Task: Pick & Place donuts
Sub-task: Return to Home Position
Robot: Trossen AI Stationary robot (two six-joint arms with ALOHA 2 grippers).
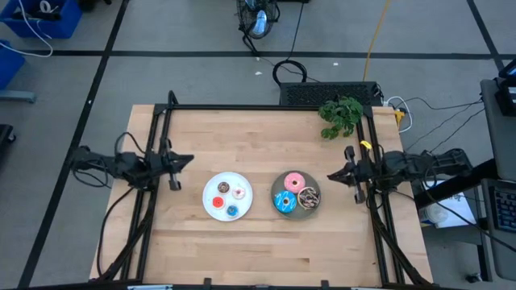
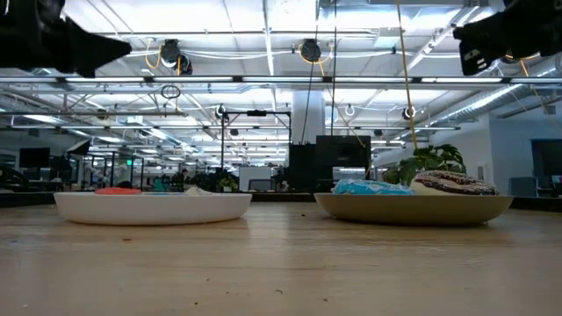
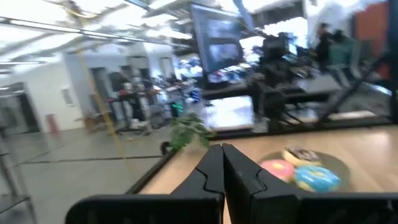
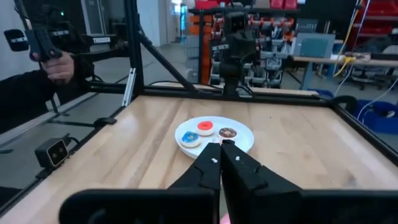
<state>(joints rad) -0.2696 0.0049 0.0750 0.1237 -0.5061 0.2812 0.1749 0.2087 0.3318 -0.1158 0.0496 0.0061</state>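
Four tiny donuts lie on the white plate: red, brown, whitish-pink, light blue. The grey plate carries the pink donut, the blue donut and the brown sprinkled donut. My left gripper hovers shut, left of the white plate and well above the table. My right gripper hovers shut, right of the grey plate.
A green plant stands at the table's far right corner, beside a black box behind the far edge. Black frame rails run along the left, far and right edges. Beyond the table, a person's hand holds a controller.
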